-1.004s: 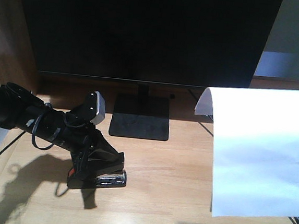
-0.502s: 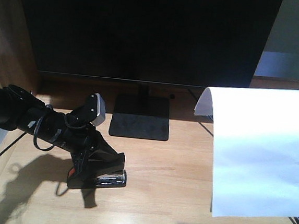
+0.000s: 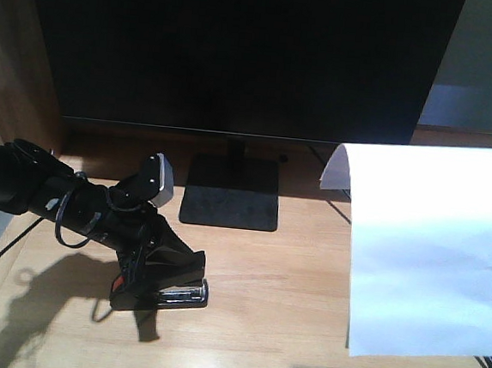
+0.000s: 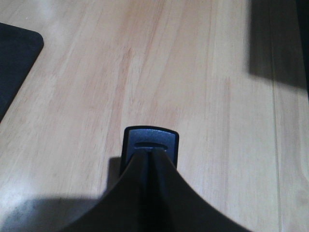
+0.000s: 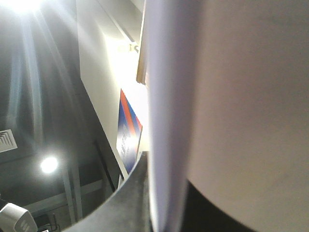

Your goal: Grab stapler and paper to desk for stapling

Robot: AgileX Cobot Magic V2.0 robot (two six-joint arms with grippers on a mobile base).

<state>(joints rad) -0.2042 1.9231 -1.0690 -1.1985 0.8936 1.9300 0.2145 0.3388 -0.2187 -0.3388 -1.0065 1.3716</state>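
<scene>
Stapler (image 3: 181,295) on desk (image 3: 290,274), in pinch of left tool (image 3: 166,273); paper (image 3: 434,252) aloft, in pinch of right tool (image 5: 169,205)

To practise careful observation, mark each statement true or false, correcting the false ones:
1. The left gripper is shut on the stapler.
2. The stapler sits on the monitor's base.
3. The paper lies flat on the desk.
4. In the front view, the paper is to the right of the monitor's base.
1. True. The left gripper is closed on the stapler.
2. False. The stapler is on the bare wood of the desk, to the left of the monitor's base and nearer the camera than it.
3. False. The paper is held up off the desk, clamped in the right gripper.
4. True.
</scene>
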